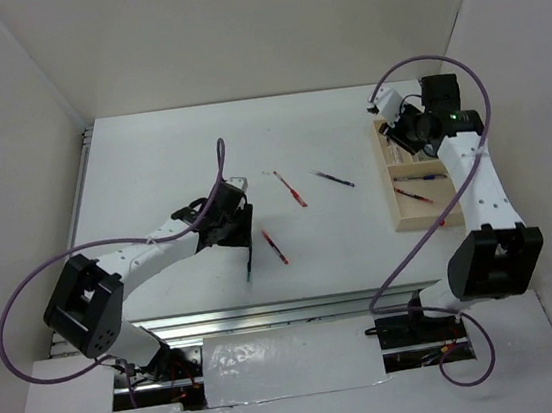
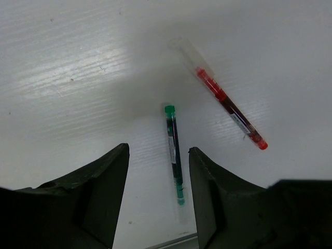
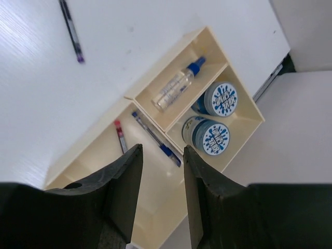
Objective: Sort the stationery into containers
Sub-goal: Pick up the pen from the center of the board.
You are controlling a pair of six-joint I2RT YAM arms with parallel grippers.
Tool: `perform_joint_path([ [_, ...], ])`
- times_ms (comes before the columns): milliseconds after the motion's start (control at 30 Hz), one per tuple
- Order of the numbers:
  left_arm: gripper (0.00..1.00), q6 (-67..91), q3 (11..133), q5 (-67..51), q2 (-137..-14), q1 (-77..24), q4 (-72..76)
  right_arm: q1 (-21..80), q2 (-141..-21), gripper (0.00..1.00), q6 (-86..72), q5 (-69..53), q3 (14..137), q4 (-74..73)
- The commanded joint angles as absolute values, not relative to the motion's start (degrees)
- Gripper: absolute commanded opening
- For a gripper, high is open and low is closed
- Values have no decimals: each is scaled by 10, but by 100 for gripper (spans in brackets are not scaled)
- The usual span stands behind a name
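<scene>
The pale beige tray [image 1: 410, 218] lies at the right of the table. In the right wrist view [image 3: 104, 136] it holds the white bottle with a blue cap [image 3: 175, 86], two blue-and-white rolls [image 3: 223, 98] [image 3: 210, 136], a blue pen [image 3: 155, 137] and a red pen [image 3: 120, 136]. My right gripper [image 3: 162, 150] is open and empty above the tray [image 1: 400, 129]. My left gripper [image 2: 158, 151] is open and empty over a dark green-capped pen [image 2: 174, 153], which lies between its fingers on the table. A red pen [image 2: 228, 106] lies just beside it [image 1: 275, 248].
Another red pen [image 1: 289, 189] and a dark pen [image 1: 334, 178] lie loose at mid-table; the dark one also shows in the right wrist view [image 3: 71, 31]. The table's near edge [image 2: 171, 243] is close below the green-capped pen. White walls enclose the table.
</scene>
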State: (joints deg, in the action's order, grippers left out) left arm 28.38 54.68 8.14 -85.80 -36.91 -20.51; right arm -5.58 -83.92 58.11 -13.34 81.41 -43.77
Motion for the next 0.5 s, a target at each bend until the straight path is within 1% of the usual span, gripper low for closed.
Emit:
perform_joint_path([
  [0,60,316,554,70,-872,-372,-205,-63,-779,45,489,-217,835,-487],
  [67,56,320,552,64,-883,-374,-199,-67,-746,45,465,-243,830,-495],
  [233,51,323,564,65,-920,-377,-207,-77,-693,46,450,-267,788,-498],
  [467,48,325,577,58,-970,-384,-208,-95,-682,46,428,-297,799,-520],
])
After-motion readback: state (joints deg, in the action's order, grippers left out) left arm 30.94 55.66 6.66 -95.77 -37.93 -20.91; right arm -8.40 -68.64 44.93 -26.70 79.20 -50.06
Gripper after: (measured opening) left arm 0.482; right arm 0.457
